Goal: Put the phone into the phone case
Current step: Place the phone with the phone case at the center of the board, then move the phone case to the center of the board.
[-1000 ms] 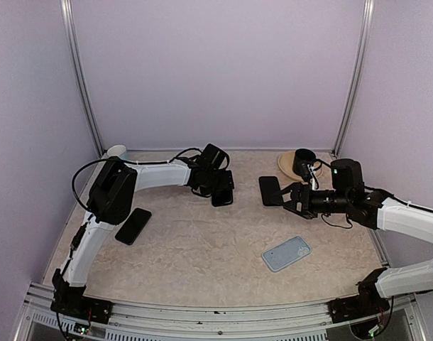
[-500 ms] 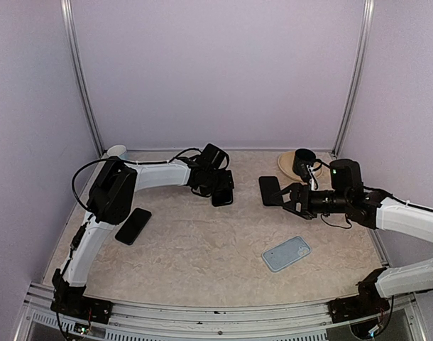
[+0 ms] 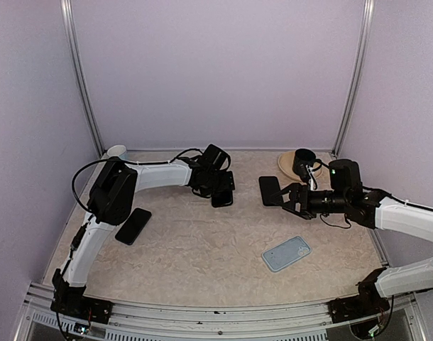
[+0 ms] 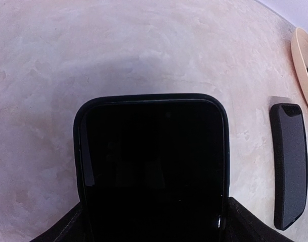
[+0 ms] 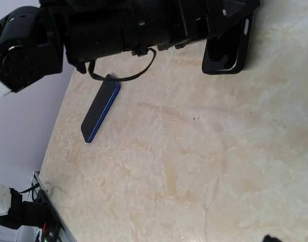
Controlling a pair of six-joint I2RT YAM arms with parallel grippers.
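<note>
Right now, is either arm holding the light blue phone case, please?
No, the light blue phone case lies flat on the table, well apart from both arms.

1. Robotics lab test cell: plain lavender walls closed in three sides.
2. Aluminium posts and a near-edge rail framed the marbled tabletop.
3. Left arm and right arm stood bolted there, cables exposed.

My table, counted: dark phone-sized slabs, three; light blue phone case, one; tan plate, one; black cup, one; white round object, one.
</note>
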